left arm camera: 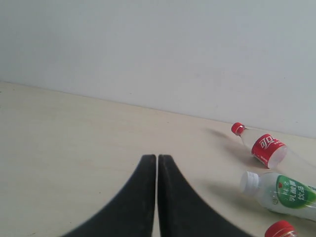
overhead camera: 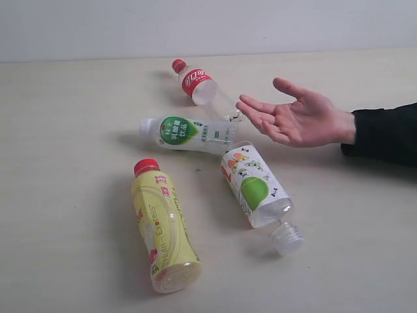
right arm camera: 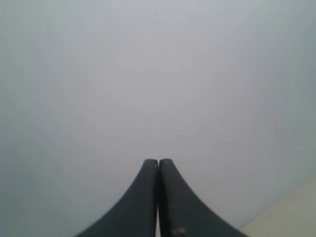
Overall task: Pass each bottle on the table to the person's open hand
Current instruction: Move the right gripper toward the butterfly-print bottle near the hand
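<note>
Four bottles lie on the beige table (overhead camera: 65, 195). The yellow bottle with red cap (overhead camera: 163, 225) is nearest the front. The fruit-picture bottle (overhead camera: 255, 189) lies to its right. The green-white label bottle (overhead camera: 189, 133) is in the middle and the red-label bottle (overhead camera: 199, 85) at the back. The person's open hand (overhead camera: 296, 117) hovers palm up at the right, close to the bottles. Neither gripper shows in the exterior view. My left gripper (left arm camera: 157, 159) is shut and empty, with the red-label bottle (left arm camera: 264, 147), the green-white bottle (left arm camera: 284, 193) and a red cap (left arm camera: 280, 229) off to its side. My right gripper (right arm camera: 158, 163) is shut, facing the pale wall.
A plain pale wall (overhead camera: 208, 26) runs behind the table. The black sleeve (overhead camera: 384, 134) enters from the right edge. A corner of the table (right arm camera: 289, 219) shows in the right wrist view.
</note>
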You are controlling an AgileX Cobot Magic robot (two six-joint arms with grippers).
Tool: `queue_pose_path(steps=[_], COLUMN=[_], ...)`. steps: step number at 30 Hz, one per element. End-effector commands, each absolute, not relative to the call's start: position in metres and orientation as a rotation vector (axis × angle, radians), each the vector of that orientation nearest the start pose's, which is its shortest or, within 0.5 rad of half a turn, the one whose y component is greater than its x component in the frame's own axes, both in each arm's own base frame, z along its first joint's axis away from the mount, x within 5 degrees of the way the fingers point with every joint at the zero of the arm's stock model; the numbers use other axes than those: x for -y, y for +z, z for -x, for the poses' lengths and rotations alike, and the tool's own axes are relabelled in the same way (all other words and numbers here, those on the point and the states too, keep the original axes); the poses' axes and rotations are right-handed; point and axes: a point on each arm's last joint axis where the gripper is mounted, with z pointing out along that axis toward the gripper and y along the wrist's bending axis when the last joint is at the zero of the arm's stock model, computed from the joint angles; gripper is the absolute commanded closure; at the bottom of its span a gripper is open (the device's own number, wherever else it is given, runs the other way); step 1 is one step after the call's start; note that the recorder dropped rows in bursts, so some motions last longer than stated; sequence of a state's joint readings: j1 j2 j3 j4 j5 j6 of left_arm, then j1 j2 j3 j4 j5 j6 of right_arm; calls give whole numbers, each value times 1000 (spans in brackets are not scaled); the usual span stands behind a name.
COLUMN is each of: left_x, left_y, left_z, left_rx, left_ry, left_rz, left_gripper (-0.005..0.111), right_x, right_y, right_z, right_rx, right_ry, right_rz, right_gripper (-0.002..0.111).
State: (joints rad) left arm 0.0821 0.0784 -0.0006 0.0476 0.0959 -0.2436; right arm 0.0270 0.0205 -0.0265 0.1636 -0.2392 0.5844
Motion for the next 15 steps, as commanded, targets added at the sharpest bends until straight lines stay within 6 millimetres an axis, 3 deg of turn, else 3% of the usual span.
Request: queue_pose_path(steps=[1, 2, 5, 11, 15], left_x=[-6, -6, -6, -6, -6], left_y=[200, 200, 200, 200, 200], left_z=[-63, -63, -63, -63, -63], left_rx=[-1637, -1637, -1637, -1637, -1637], left_ry=[-87, -87, -87, -87, -87], left_rz=[239, 239, 239, 239, 239], left_gripper=[103, 103, 103, 103, 103], right_x=[-8, -12, -27, -67, -76], right_y=[290, 303, 316, 307, 298], right_z=[-63, -74, -108, -174, -191], right_rx=[-1230, -1293, -1463, -1880, -1975], right_ry=[489, 492, 536, 866, 965], right_rz=[-228, -194, -49, 384, 502], right_gripper=[108, 108, 108, 108, 108])
